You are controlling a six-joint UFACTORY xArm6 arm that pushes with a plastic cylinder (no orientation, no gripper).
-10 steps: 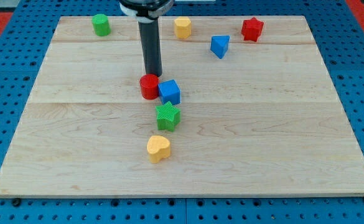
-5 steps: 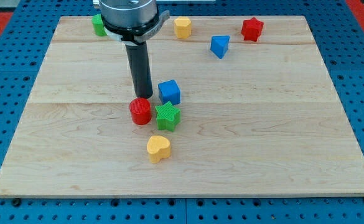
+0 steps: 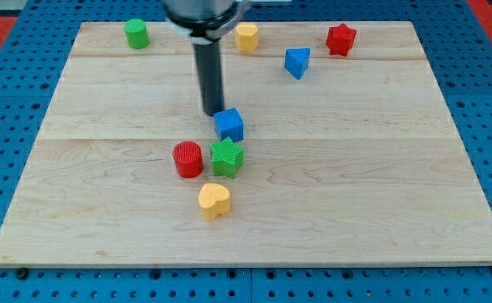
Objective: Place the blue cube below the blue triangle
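Note:
The blue cube [image 3: 230,124] sits near the board's middle. The blue triangle [image 3: 296,62] lies up and to the right of it, near the view's top. My tip [image 3: 213,113] is just off the cube's upper-left corner, touching or nearly touching it. The dark rod rises from there toward the view's top.
A green star [image 3: 226,157] sits just below the blue cube, with a red cylinder [image 3: 188,159] to its left and a yellow heart [image 3: 214,201] below. Along the top are a green cylinder [image 3: 136,34], a yellow block [image 3: 246,37] and a red star [image 3: 341,39].
My tip pushed the red cylinder down and left, away from the blue cube, then moved back up and right to the cube's upper-left corner. The cube has barely moved.

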